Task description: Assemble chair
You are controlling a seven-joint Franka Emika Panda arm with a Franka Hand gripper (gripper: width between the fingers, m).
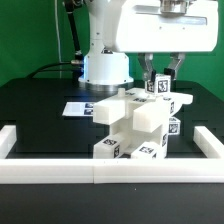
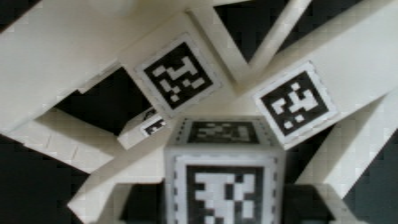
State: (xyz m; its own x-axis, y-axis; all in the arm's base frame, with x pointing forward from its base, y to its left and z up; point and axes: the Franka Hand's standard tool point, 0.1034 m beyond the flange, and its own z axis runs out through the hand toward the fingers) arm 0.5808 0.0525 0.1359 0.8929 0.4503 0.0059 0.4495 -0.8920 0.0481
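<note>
The partly joined chair (image 1: 128, 125) is a stack of white blocky pieces with black-and-white tags, standing mid-table. My gripper (image 1: 163, 80) hangs over its upper side, toward the exterior view's right, with the jaws shut on a small white tagged post (image 1: 160, 89). The post rests against the top of the chair. In the wrist view the post (image 2: 221, 170) fills the middle between my jaws (image 2: 222, 208). Tagged white chair slabs (image 2: 294, 100) lie just beyond it. The fingertips themselves are mostly hidden in dark shadow beside the post.
A long white border rail (image 1: 110, 168) runs along the front and up both sides (image 1: 10, 140). The marker board (image 1: 75, 108) lies flat behind the chair on the black table. The robot's white base (image 1: 105, 68) stands at the back.
</note>
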